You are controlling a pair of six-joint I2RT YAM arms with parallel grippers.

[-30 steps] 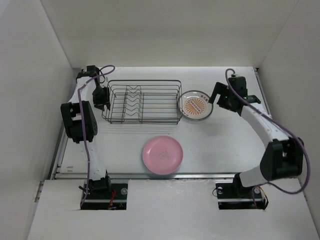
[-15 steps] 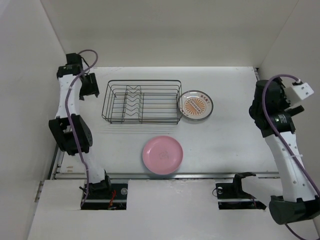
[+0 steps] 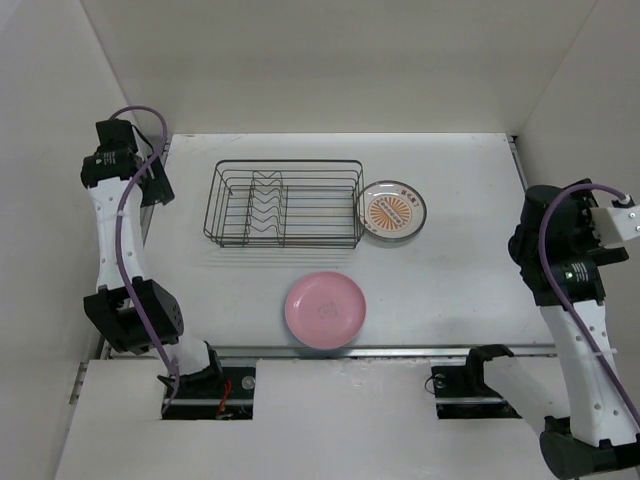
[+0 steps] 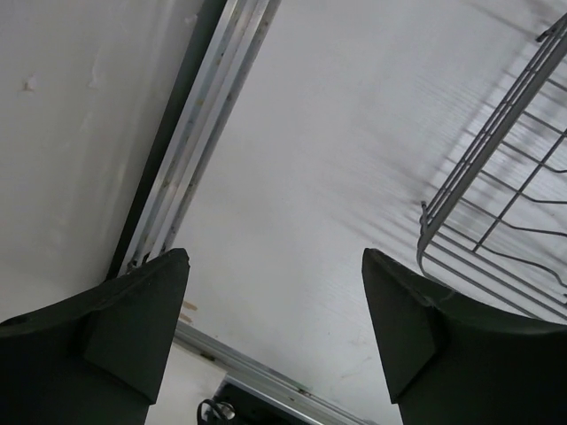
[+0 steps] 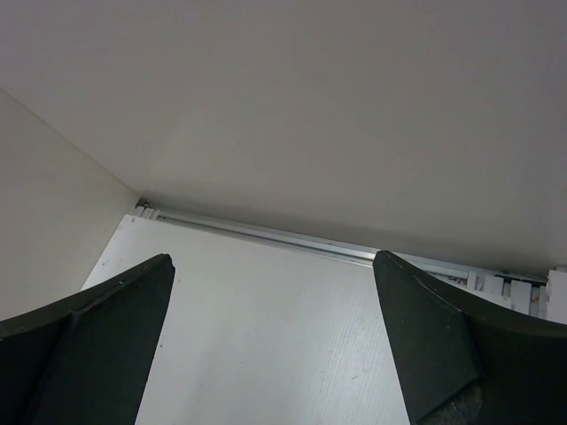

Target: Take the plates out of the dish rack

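Note:
The dark wire dish rack [image 3: 284, 204] stands at the back middle of the table and holds no plates; one corner shows in the left wrist view [image 4: 496, 212]. A white plate with an orange centre [image 3: 393, 211] lies flat just right of the rack. A plain pink plate [image 3: 325, 310] lies flat in front of the rack. My left gripper [image 3: 152, 182] is raised at the far left, well left of the rack, open and empty [image 4: 276, 266]. My right gripper [image 5: 275, 266] is open and empty; in the top view only its arm shows at the right edge. No other plates are in view.
White walls close in the table on the left, back and right. A metal rail [image 4: 190, 142] runs along the table's left edge. Another rail [image 5: 292, 237] runs along the foot of the wall ahead of my right gripper.
Both arms have drawn back from the rack and the orange-centred plate: the left arm out to the far left wall, the right arm out to the right edge. Plates and rack have not moved.

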